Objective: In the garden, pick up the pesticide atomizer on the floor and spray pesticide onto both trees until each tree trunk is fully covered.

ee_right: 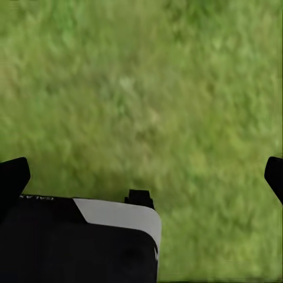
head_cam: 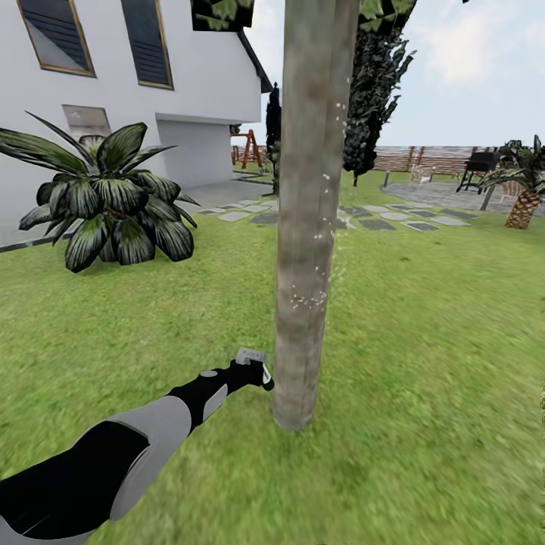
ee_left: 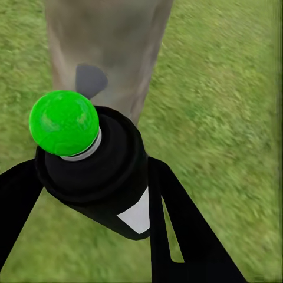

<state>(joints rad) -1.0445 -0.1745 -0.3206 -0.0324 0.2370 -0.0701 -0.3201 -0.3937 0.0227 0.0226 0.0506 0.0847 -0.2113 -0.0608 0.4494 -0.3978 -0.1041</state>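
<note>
Pesticide atomizer (ee_left: 97, 174), a dark bottle with a white label and a bright green ball at its top, sits clamped between the two black fingers (ee_left: 177, 230) of the left gripper (head_cam: 256, 369). It is held low, just beside the base of the tree trunk (head_cam: 306, 227). White pesticide specks (head_cam: 309, 300) dot the bark higher up. Grass (head_cam: 424, 363) spreads all around the trunk. The right gripper (ee_right: 141, 177) hangs over grass with its jaws spread wide and holding nothing. A leafy plant (head_cam: 113, 197) and a white house (head_cam: 204, 83) stand further back.
</note>
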